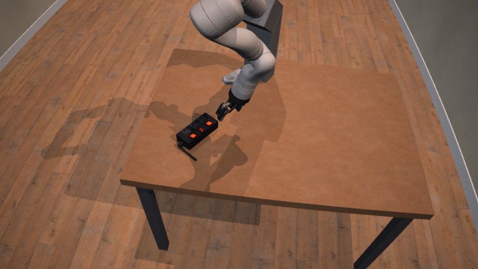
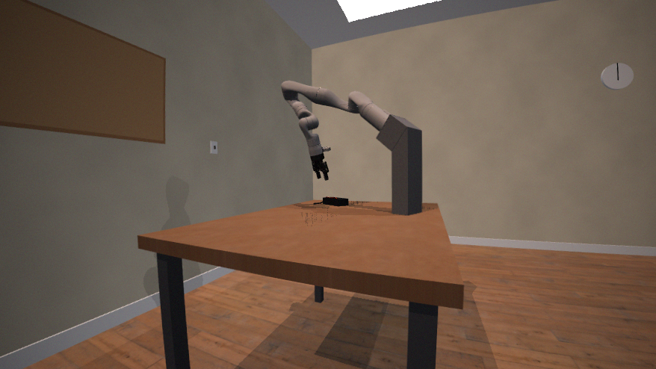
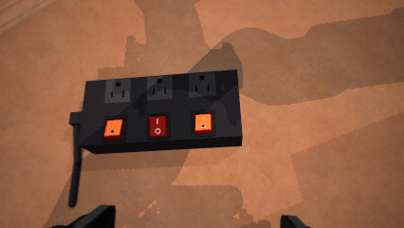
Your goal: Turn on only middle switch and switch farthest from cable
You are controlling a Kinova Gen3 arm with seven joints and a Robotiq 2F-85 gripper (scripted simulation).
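A black power strip (image 1: 197,130) (image 2: 335,200) (image 3: 162,110) lies flat, right way up, on the wooden table (image 1: 334,133). Its cable (image 3: 75,171) (image 1: 188,152) leaves at the left end in the wrist view. The switch nearest the cable (image 3: 114,128) (image 1: 192,135) glows bright orange. The middle switch (image 3: 157,126) (image 1: 201,129) is dark red. The switch farthest from the cable (image 3: 203,123) (image 1: 209,123) glows bright orange. My gripper (image 1: 223,112) (image 2: 321,173) (image 3: 195,224) is open and empty. It hangs above the strip's far end, well clear of it.
The robot's grey base column (image 2: 406,169) (image 1: 267,19) stands at the table's back edge. The strip lies near the table's left edge (image 1: 140,133).
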